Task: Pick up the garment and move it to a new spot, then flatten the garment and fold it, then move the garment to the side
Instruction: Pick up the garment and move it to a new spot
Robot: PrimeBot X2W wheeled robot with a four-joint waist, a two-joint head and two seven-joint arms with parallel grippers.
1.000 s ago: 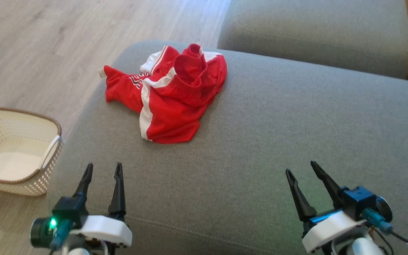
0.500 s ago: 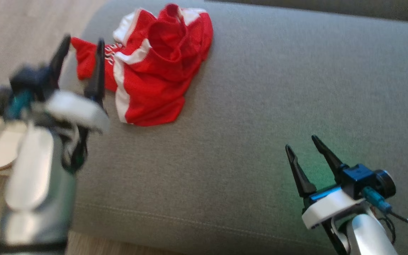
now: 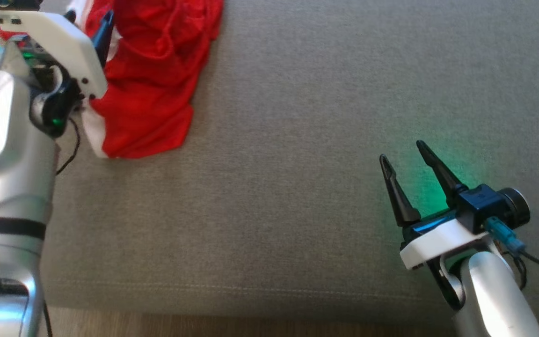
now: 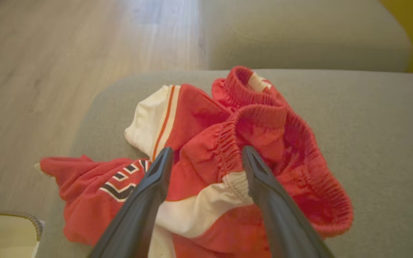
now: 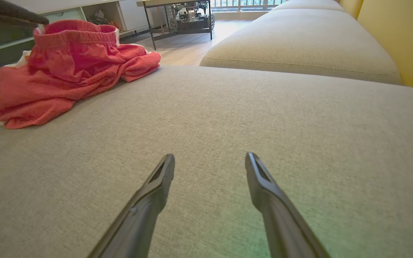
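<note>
The garment [image 4: 206, 136] is a pair of red shorts with white side stripes, lying crumpled at the far left corner of the grey sofa cushion [image 3: 297, 140]. My left gripper [image 4: 207, 150] hangs open right over it, fingers on either side of a bunched fold by the elastic waistband; whether they touch the cloth I cannot tell. In the head view the garment [image 3: 152, 75] sits at the upper left, partly behind my left arm, with one dark finger [image 3: 105, 28] over it. My right gripper [image 3: 403, 152] stands open and empty low over the cushion at the lower right, far from the garment [image 5: 66, 64].
A cream perforated basket [image 4: 2, 233] stands on the wooden floor [image 4: 48, 53] left of the sofa. A second grey cushion [image 5: 299, 46] lies beyond, with a yellow backrest [image 5: 400, 36] to the right. Low furniture stands across the room.
My left arm has reached forward from the near edge to over the garment. The head camera has tipped down and shifted. The right gripper has come down and shifted a little, still open.
</note>
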